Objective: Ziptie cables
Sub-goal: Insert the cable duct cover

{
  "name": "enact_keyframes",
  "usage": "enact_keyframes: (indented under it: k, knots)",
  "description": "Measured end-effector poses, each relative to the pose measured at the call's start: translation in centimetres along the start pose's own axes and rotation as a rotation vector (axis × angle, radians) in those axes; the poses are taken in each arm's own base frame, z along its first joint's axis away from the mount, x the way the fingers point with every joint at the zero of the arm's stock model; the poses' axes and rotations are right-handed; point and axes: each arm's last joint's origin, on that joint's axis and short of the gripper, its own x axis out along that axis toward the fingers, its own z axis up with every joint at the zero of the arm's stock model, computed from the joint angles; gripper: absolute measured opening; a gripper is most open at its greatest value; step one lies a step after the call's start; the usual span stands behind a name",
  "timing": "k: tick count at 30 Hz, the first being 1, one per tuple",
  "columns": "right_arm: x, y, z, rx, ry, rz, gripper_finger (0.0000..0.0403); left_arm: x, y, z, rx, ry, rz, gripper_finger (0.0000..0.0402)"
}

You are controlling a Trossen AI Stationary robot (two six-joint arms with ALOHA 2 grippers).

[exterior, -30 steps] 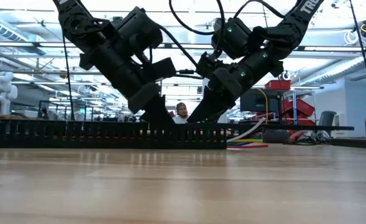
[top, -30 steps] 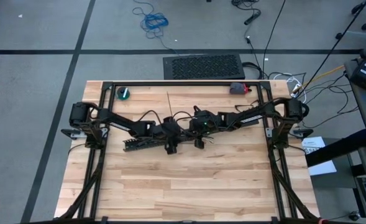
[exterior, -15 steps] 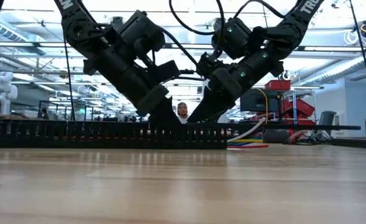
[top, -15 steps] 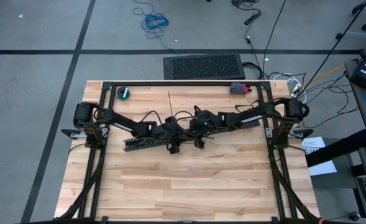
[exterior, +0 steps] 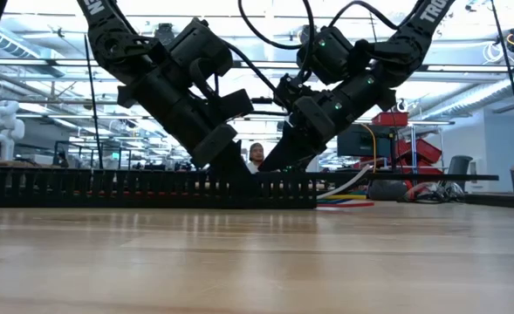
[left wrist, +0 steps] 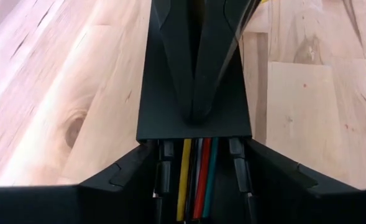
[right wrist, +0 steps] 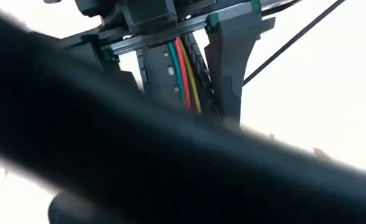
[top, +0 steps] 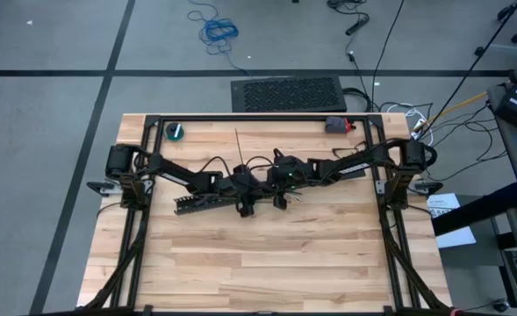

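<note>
A black slotted duct (top: 201, 204) lies on the wooden table, left of the middle. The cables (left wrist: 195, 180), yellow, red, green and white wires, run inside it, and their ends (exterior: 348, 201) stick out of its right end. My left gripper (left wrist: 195, 186) stands astride the duct with one finger at each side wall. My right gripper (left wrist: 195, 112) is shut, its tips meeting on the duct's flat black cover (left wrist: 170, 118) just beyond. A thin dark strip (top: 239, 147), a ziptie, shows on the far side of both grippers. My left gripper has the duct's two slotted side walls (left wrist: 163, 168) between its fingers (left wrist: 117, 180), coming slanting down from the table's left and lying along the duct. The duct stays flat on the table. My right gripper's shut fingertips (left wrist: 186, 106) rest on the cover's edge (left wrist: 195, 127), slanting down from the table's right. Whether they pinch anything there cannot be told.
A small roll (top: 175, 132) sits at the far left of the table and a grey-red piece (top: 335, 125) at the far right. Black frame rails (top: 258, 117) border the table. A dark blurred cord (right wrist: 170, 162) fills much of the right wrist view. A person (exterior: 255, 155) shows behind the table.
</note>
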Motion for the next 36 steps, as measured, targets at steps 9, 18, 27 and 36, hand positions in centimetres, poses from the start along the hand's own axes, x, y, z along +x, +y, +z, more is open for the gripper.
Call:
enact_keyframes:
  k: [9,18,27,36]
  knots:
    - [-2.3,0.5,2.0,-0.047,-0.083,0.012,0.0000,0.0,0.0,-0.2,0.006,0.012,0.002,0.0217]
    - [-4.0,-0.4,1.4,-0.062,0.061,-0.115,0.0000,0.0,0.0,-0.2,0.006,0.013,0.003,0.0217]
    - [-1.4,-0.5,0.1,-0.032,0.081,-0.063,0.0000,0.1,0.0,-0.4,0.004,0.017,0.014,0.0216]
    - [-1.2,-0.5,0.1,-0.022,0.072,-0.051,0.0000,0.2,0.2,-0.1,0.039,0.016,0.062,0.0277]
